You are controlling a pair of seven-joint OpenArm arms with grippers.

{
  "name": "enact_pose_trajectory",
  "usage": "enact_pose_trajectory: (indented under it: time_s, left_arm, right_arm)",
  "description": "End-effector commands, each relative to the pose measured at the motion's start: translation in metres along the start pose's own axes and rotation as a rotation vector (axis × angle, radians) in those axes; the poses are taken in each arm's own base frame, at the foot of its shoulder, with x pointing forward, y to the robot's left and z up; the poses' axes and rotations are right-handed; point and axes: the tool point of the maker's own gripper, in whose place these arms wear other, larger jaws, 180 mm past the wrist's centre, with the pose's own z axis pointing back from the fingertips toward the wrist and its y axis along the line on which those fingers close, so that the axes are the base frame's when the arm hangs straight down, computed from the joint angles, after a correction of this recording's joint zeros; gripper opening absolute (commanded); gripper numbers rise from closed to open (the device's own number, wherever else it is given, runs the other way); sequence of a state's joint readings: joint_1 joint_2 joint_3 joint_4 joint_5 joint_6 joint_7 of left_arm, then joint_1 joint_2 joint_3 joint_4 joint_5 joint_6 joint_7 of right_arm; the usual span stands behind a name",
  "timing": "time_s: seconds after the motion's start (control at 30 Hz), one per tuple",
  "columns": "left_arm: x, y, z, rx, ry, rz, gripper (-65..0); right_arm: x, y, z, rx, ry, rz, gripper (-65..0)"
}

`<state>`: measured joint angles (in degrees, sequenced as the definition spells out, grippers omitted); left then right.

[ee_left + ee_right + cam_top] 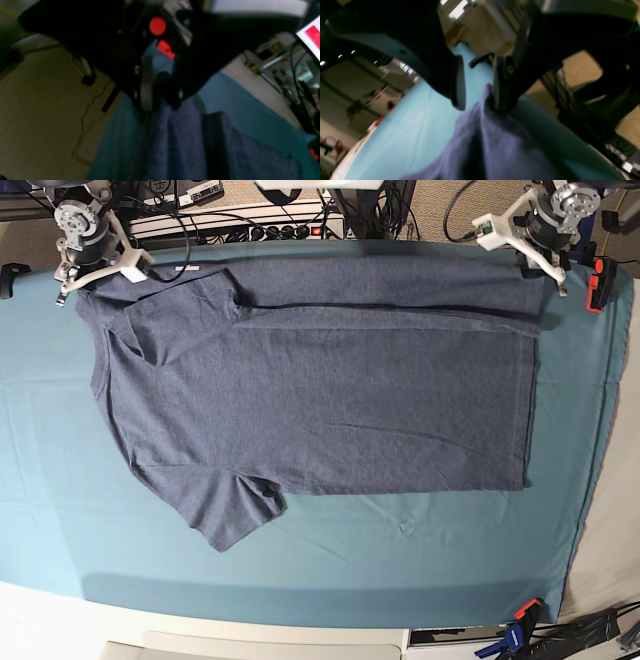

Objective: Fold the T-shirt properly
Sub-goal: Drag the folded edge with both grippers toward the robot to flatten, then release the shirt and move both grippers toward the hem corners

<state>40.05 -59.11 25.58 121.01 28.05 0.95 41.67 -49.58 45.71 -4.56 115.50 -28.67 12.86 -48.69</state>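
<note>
T-shirt (320, 395): dark blue-grey, plain, flat on teal cloth (300, 565); both grippers' jaws spread at its far edge.

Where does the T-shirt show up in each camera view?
Left wrist: T-shirt at bottom centre, hanging below the left gripper.
Right wrist: bottom centre, rising between the right gripper fingers.
Base: spread flat mid-table.
Shared landmark: teal table cloth.
</note>
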Motion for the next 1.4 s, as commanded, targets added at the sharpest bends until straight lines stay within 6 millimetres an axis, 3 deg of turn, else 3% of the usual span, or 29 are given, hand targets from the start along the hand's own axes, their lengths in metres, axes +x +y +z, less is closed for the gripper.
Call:
enact_pose_trajectory:
  time_s: [0.0, 0.17, 0.33, 0.5, 0.57, 0.67, 0.9, 1.03, 1.1, 1.3, 1.37]
  left_arm:
    - [0.003, 0.004, 0.007, 0.015, -0.015, -0.014, -50.9]
    - [0.025, 0.001, 0.029, 0.006, -0.076, 0.001, -50.9]
    - [0.048, 0.016, 0.049, 0.047, -0.139, 0.016, -50.9]
    - [0.05, 0.024, 0.05, 0.078, -0.15, 0.006, -50.9]
    - [0.049, 0.036, 0.049, 0.119, -0.158, 0.01, -50.9]
    - [0.045, 0.07, 0.045, 0.221, -0.154, 0.039, -50.9]
    - [0.048, 0.143, 0.042, 0.33, -0.259, 0.235, -50.9]
    - [0.055, 0.162, 0.043, 0.348, -0.313, 0.286, -50.9]
    - [0.059, 0.164, 0.044, 0.338, -0.338, 0.307, -50.9]
    - [0.059, 0.148, 0.022, 0.212, -0.36, 0.41, -50.9]
    - [0.06, 0.143, 0.012, 0.161, -0.373, 0.459, -50.9]
  right_arm:
    - [0.003, -0.011, 0.006, -0.04, -0.012, 0.014, -45.2]
    - [0.022, -0.022, 0.032, -0.1, -0.083, 0.013, -45.2]
    - [0.048, -0.053, 0.061, -0.213, -0.175, -0.021, -45.2]
    - [0.063, -0.078, 0.077, -0.303, -0.242, -0.077, -45.2]
    - [0.066, -0.093, 0.078, -0.354, -0.258, -0.116, -45.2]
    - [0.072, -0.123, 0.082, -0.463, -0.285, -0.221, -45.2]
    - [0.102, -0.181, 0.093, -0.578, -0.45, -0.585, -45.2]
    - [0.116, -0.212, 0.105, -0.643, -0.547, -0.733, -45.2]
    - [0.118, -0.219, 0.089, -0.637, -0.537, -0.784, -45.2]
    - [0.117, -0.224, -0.014, -0.49, -0.429, -0.915, -45.2]
    - [0.115, -0.233, -0.04, -0.451, -0.41, -0.962, -45.2]
